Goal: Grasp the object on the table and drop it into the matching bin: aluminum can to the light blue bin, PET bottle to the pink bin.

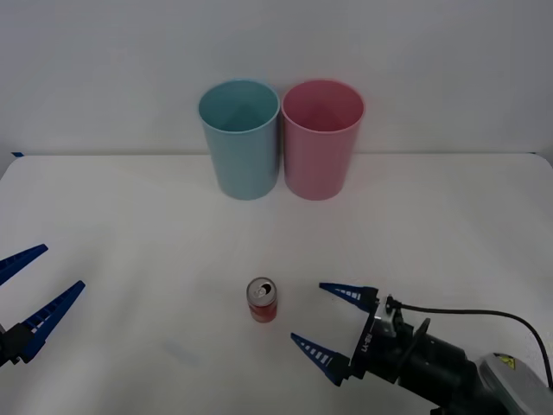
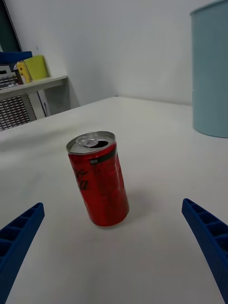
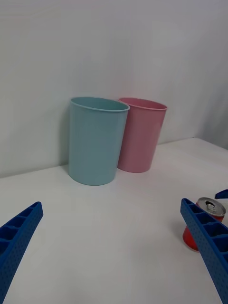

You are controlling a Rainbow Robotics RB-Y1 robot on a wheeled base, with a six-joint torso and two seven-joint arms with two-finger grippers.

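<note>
In the front view, a small red can [image 1: 263, 300] stands upright on the white table [image 1: 130, 225], near the front edge and roughly in the middle. The right gripper [image 1: 334, 322] lies low over the table just to the can's right, its two blue ribbed fingers spread wide and pointing toward the can without touching it. The left gripper [image 1: 33, 283] sits at the table's left edge, well apart from the can, with its fingers also spread. At the back of the table the light blue bin [image 1: 240, 140] and the pink bin [image 1: 321, 140] stand upright side by side, just beside each other, the blue one on the left. In the right wrist view, the can [image 2: 99, 184] stands between the two spread fingers [image 2: 207, 233] and a little ahead of them, with open table on both sides; its silver top and pull tab face up, and part of the light blue bin's [image 2: 211, 71] wall rises farther off. In the left wrist view, both bins stand ahead against the wall, the light blue bin [image 3: 96, 141] nearer than the pink bin [image 3: 140, 135], and the can [image 3: 203, 227] peeks out partly behind one of the left gripper's spread fingers [image 3: 205, 238].
</note>
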